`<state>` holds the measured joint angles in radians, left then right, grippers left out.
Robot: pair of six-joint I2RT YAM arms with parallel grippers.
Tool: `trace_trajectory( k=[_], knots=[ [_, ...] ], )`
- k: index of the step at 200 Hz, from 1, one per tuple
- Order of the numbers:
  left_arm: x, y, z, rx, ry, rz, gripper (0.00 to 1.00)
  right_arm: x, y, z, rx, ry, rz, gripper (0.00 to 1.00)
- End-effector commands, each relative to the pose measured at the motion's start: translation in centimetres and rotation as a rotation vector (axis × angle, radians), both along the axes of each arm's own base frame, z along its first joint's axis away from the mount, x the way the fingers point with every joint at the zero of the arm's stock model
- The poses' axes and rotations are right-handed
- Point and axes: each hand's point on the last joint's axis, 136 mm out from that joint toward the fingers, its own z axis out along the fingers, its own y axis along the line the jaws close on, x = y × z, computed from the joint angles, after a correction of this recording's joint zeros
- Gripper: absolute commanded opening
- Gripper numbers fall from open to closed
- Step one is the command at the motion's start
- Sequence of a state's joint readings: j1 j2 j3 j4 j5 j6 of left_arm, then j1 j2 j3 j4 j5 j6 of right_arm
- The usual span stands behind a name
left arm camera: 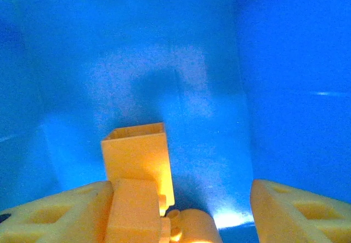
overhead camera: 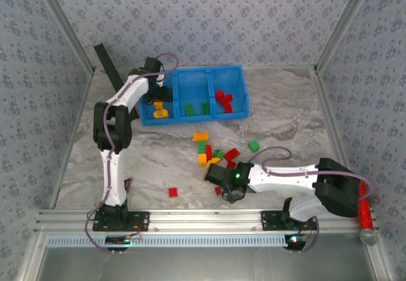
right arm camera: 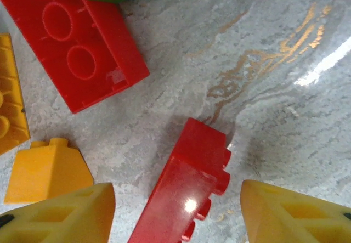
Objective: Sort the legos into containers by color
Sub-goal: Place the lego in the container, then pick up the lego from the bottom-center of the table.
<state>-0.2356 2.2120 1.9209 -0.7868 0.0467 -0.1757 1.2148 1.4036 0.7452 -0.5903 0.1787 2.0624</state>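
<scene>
The left end effector (left arm camera: 182,191), spread wide, sits inside the blue bin (left arm camera: 285,89) over a yellow brick (left arm camera: 137,155). The right end effector (right arm camera: 178,191), likewise spread, straddles a red brick (right arm camera: 189,180).

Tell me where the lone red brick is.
Top view: the lone red brick lies on the table near the front edge, right of the left arm's base and left of the pile, touching nothing.

Marbled table (overhead camera: 285,125) under blue bin (overhead camera: 207,71) (three compartments), scattered legos (overhead camera: 231,154)
</scene>
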Motion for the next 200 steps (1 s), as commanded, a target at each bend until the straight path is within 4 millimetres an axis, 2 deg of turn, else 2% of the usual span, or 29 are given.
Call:
trace_trajectory(
  k=[1,57,104,128,158,182,200],
  knots=[
    [0.0,-0.7,5.9,-0.071,-0.096,-0.022,0.68,0.9,0.1,-0.5,-0.01,-0.019,-0.04,0.6],
    [-2.0,-0.5,9.7,-0.096,-0.134,-0.036,0.69,1.0,0.2,-1.8,-0.032,0.011,0.013,0.4],
    [-5.6,-0.8,13.2,-0.158,-0.16,-0.069,0.69,0.9,-1.3,-1.4,-0.058,0.004,0.062,0.28],
    [-8.1,-0.7,14.4,-0.179,-0.158,-0.085,0.7,1.0,-2.7,0.6,-0.084,-0.013,0.148,0.26],
    [-12.5,-0.1,14.5,-0.184,-0.156,-0.094,0.7,2.7,-4.4,4.9,-0.105,-0.081,0.299,0.25],
    [-16.8,-0.5,13.5,-0.198,-0.132,-0.125,0.7,5.2,-5.9,8.3,-0.147,-0.158,0.447,0.26],
    [-20.0,-1.4,12.3,-0.192,-0.128,-0.17,0.7,8.2,-7.0,10.8,-0.188,-0.228,0.554,0.26]
  ],
)
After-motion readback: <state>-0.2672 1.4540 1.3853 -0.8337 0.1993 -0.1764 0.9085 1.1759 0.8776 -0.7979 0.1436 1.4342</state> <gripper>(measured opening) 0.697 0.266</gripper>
